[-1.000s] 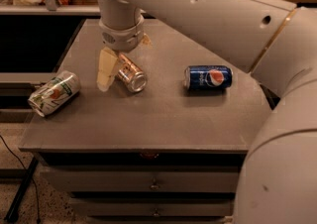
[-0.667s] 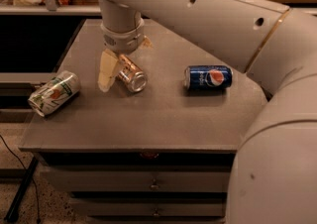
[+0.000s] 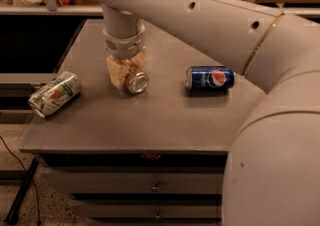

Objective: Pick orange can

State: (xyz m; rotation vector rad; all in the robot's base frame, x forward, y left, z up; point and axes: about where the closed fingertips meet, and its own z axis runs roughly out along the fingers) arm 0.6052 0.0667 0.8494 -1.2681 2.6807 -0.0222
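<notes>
The orange can (image 3: 136,81) lies on its side near the middle of the grey table top (image 3: 150,120), its silver end facing me. My gripper (image 3: 126,71) comes down from above and its pale fingers (image 3: 116,72) sit on either side of the can, still closing. Most of the can's copper body is hidden behind the fingers. The can rests on the table.
A blue Pepsi can (image 3: 210,78) lies on its side to the right. A white-green can with a fruit picture (image 3: 54,93) lies near the left edge. My large white arm (image 3: 260,70) fills the right side. Drawers (image 3: 155,185) sit below the front edge.
The fingers are closing in around the orange can; the left finger, earlier spread out to the left, has now moved in towards it. The other cans have not moved.
</notes>
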